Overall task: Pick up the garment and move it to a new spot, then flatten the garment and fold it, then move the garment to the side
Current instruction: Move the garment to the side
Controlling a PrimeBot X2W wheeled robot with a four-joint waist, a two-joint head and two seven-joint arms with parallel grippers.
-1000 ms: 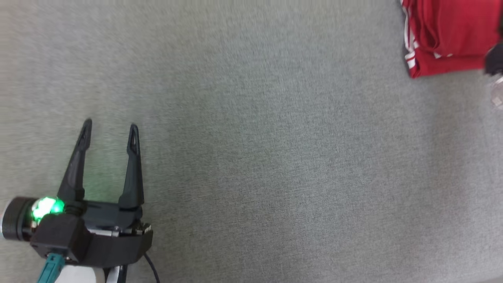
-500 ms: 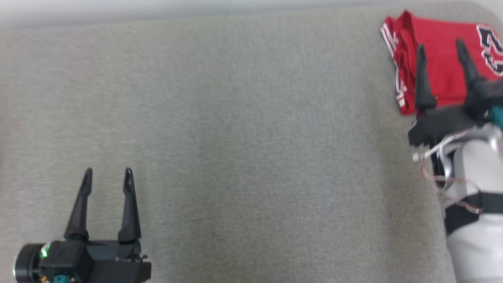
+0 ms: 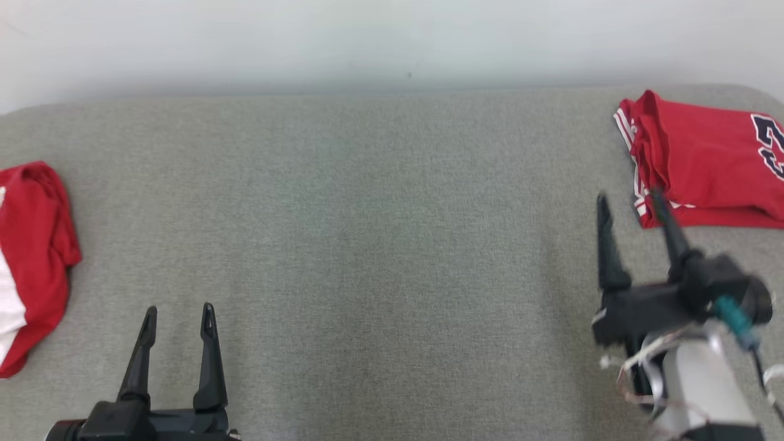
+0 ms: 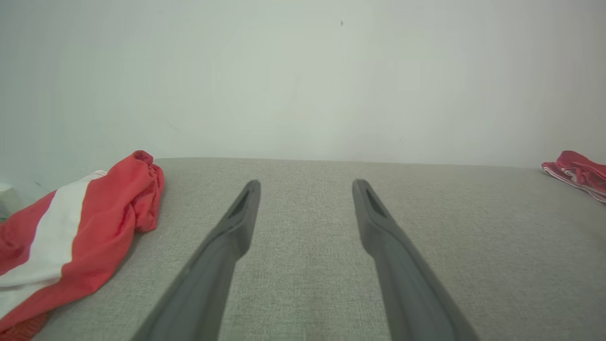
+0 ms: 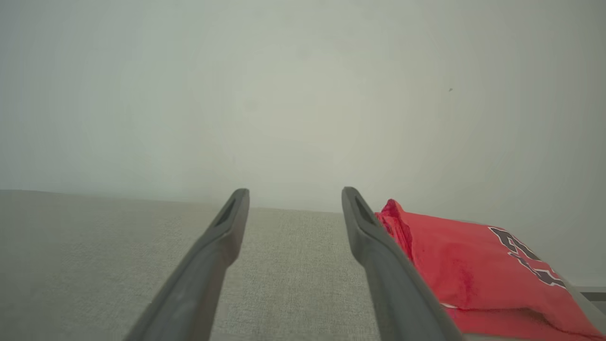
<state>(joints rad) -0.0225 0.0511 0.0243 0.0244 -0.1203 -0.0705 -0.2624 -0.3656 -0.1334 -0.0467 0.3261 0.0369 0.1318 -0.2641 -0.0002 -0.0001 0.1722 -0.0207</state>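
A folded garment (image 3: pixel 704 159) of smooth red cloth is laid flat at the far right corner of a padded surface (image 3: pixel 380 245) covered in coarse grey woven fabric. It is edged with white stripes, and its dark outlined figure is cut off by the frame. A crumpled garment (image 3: pixel 33 245), red with a broad white band, is bunched at the left edge, partly out of the picture. A plain pale wall (image 3: pixel 392 37) is seen behind.

The left gripper (image 3: pixel 179 309) is set low at the near left, its long, tapering dark fingers spread with nothing between them and its body cropped below. The right gripper (image 3: pixel 629 197), somewhat blurred, is placed just before the folded garment, its fingers likewise spread and empty. One fingertip overlaps the red cloth, and contact cannot be judged.
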